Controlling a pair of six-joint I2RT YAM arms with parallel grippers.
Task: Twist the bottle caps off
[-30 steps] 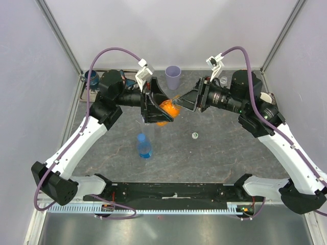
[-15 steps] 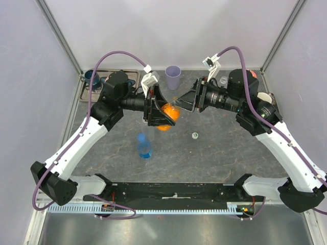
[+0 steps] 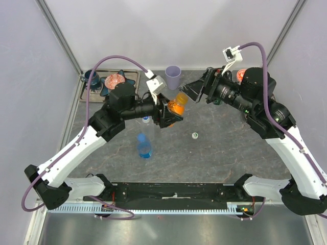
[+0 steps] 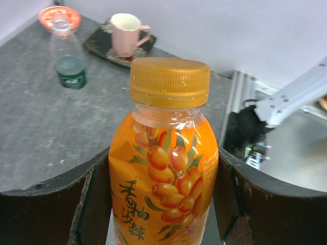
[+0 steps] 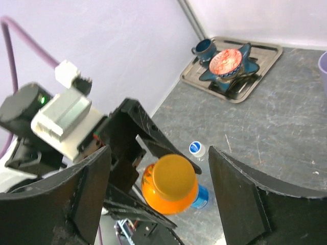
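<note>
Over the table the orange bottle is gripped by the left claw, but the right claw is now pulled back, open and empty, the orange cap left on.

Grey stone-look bench. Upper left of top view: metal tray in the corner. Top centre: lilac cup, upright. Left of centre: blue bottle standing, w/ a clear bottle just above it. Small white-and-green cap lies alone, right of centre. Left wrist view, upper left: green-label bottle upright, dark saucer w/ pink cup nearby.
</note>
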